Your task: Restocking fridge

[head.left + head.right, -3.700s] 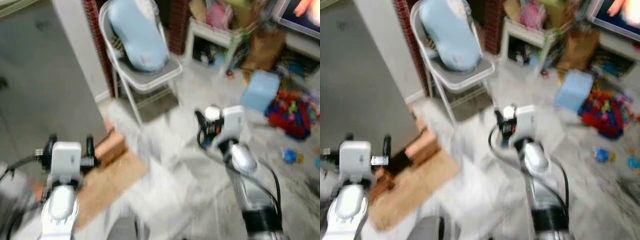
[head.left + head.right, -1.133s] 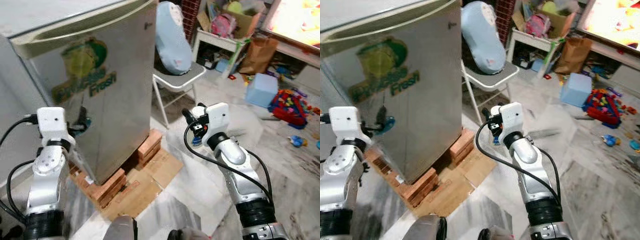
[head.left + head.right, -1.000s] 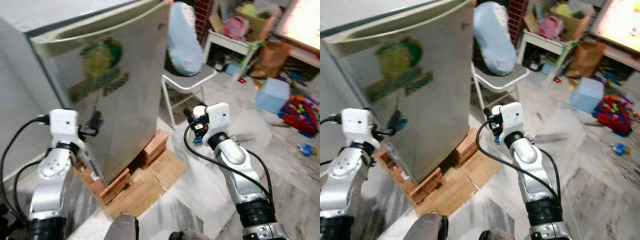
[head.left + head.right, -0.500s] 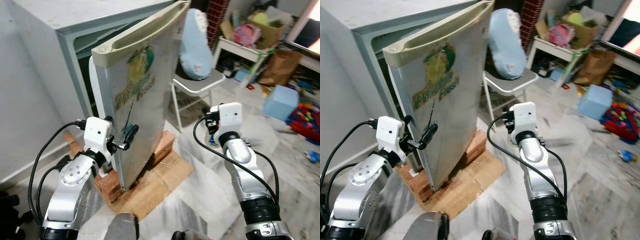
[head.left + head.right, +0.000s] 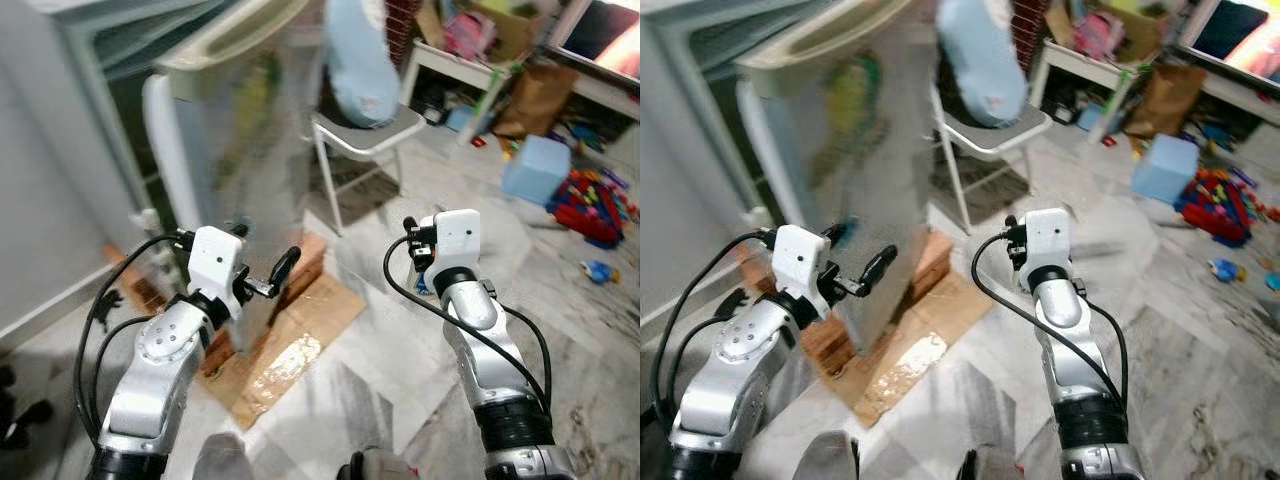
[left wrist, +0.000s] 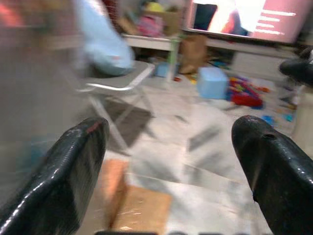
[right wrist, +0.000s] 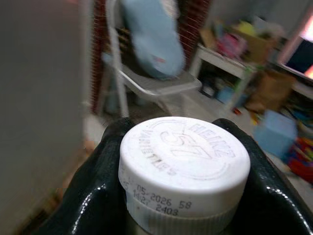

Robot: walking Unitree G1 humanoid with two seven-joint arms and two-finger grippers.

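Silver and smeared by motion, the fridge door [image 5: 235,150] stands ajar, with the dark gap of the cabinet showing on the side away from the chair [image 5: 362,135]. The left gripper [image 5: 268,285] is at the door's lower front, its fingers spread wide and clasping nothing — whether a fingertip touches the metal I cannot tell through the blur. The right gripper [image 7: 183,196] is held out beside the door, toward the chair, and is clamped on a bottle whose white cap [image 7: 185,164] (embossed with a brand name and a printed date) sits snug between the two black fingers [image 7: 88,200]. Judging by this, the step in hand is opening the fridge — the stocking itself is not yet begun. Next, the door wants swinging wider to clear a path for the right arm, and then the bottle must be carried round the door's edge into the cabinet; the brick [image 5: 300,265] and cardboard [image 5: 285,350] footing under the fridge suggests pushing gently.
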